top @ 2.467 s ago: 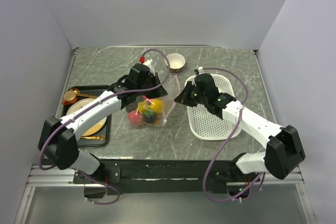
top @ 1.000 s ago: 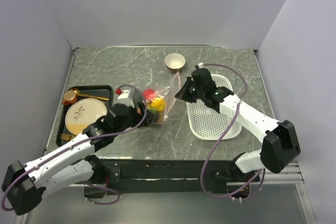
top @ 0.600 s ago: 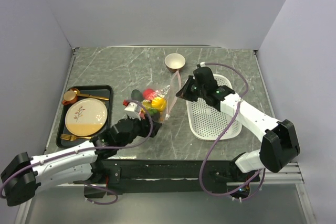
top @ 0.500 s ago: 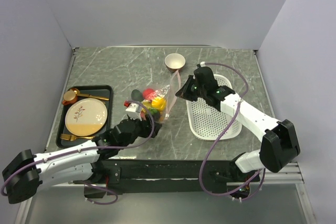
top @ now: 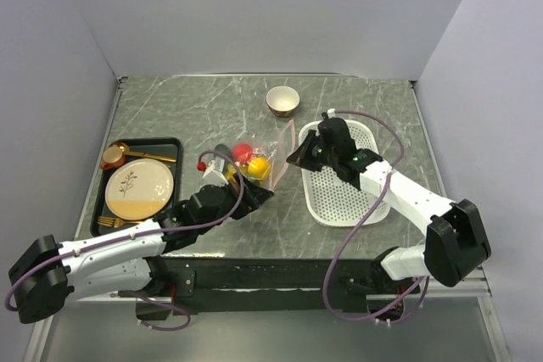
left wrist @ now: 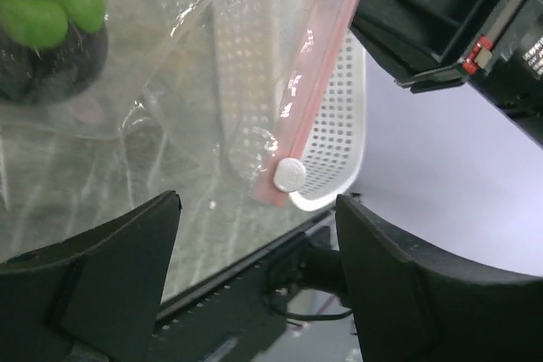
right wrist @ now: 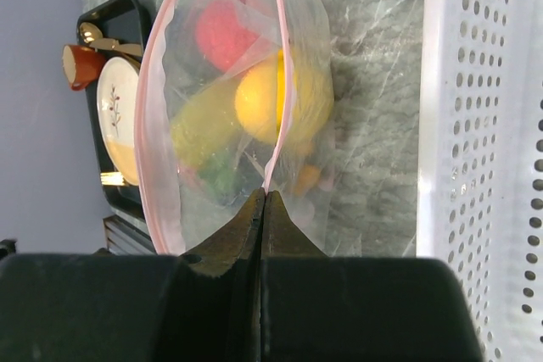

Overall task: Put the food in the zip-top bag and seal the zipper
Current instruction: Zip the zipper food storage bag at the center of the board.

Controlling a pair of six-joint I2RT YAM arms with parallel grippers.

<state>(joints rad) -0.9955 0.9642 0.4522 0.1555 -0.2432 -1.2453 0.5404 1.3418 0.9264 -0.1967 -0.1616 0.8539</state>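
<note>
A: Pinching the zipper (right wrist: 283, 82), my right gripper (right wrist: 265, 195) had its jaws pressed flat together on the pink strip, just left of the white basket (top: 344, 186).

B: And the zip-top bag (top: 270, 155) itself?

A: It hung from that pinch, left of the basket, with its mouth gaping in a loop. The food (right wrist: 273, 101) lay inside: a red piece, a yellow one, and something green and dark.

B: Your left gripper (left wrist: 254, 277)?

A: Spread wide, with nothing between the fingers (left wrist: 110, 269). It was low by the bag's near side, left of the basket's near end. Between those fingers I saw a small white knob (left wrist: 289, 175) at the end of the zipper, with the basket's rim behind it.
</note>
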